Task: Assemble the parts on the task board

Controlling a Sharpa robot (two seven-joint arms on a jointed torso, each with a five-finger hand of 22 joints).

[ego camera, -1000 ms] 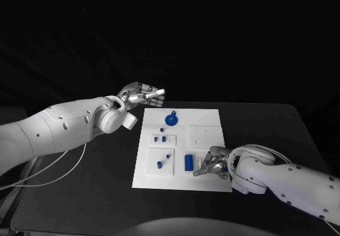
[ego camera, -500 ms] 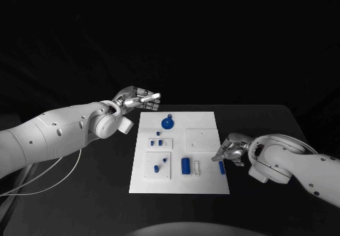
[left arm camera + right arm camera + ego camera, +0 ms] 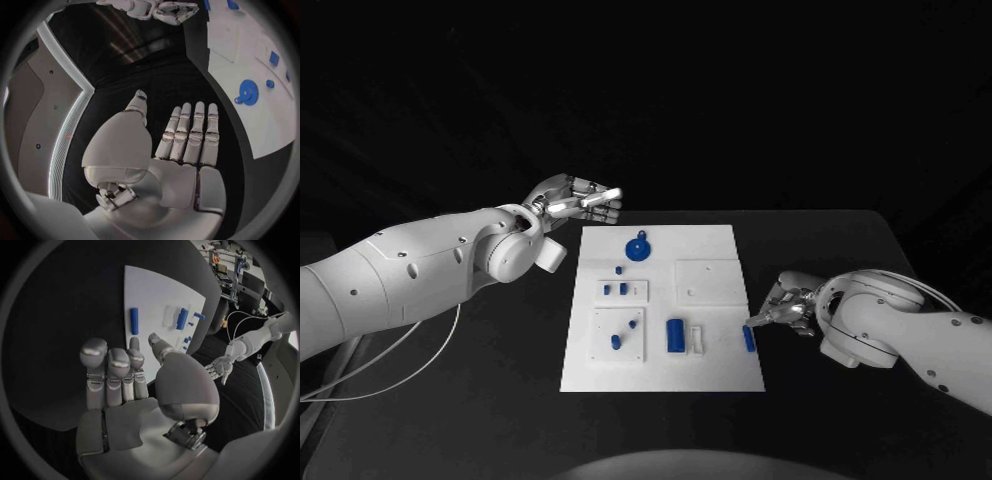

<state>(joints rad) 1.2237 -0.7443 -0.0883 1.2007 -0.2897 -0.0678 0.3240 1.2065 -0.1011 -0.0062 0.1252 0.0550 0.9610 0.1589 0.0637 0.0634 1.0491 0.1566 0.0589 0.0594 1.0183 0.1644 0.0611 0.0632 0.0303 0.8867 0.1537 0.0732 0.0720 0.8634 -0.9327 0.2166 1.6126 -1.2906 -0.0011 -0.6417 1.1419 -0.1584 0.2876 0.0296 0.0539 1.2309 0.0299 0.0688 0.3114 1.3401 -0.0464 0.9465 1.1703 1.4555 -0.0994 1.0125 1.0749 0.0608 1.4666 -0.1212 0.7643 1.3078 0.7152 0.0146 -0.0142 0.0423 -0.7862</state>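
- The white rectangular task board (image 3: 718, 370) lay in the middle of the black tabletop (image 3: 473, 400), with its small blue plastic parts spread over it.
- A blue cylindrical peg (image 3: 749, 340) lay flat near the board's right edge, just beside the fingertips of the robot's silver right hand (image 3: 790, 310). A second before, that hand had been bent over the board at about that place, and the peg had already been lying there.
- By now the right hand had drawn back off the board toward the right. It was empty, fingers apart, as the right wrist view (image 3: 122, 390) showed, with the peg (image 3: 134, 321) lying free ahead of them.
- My reading was that the peg was still on the board, lying loose rather than seated in a socket, so that part of the assembly looked unfinished.
- The silver left hand (image 3: 581, 198) hung off the board's far left corner, much where it had been a second before, flat and empty with its fingers straight side by side (image 3: 187, 145).
- The round blue disc with a tab (image 3: 640, 248), a thicker blue cylinder (image 3: 678, 335) and the small blue pieces on the left plates (image 3: 620, 335) sat as they had.
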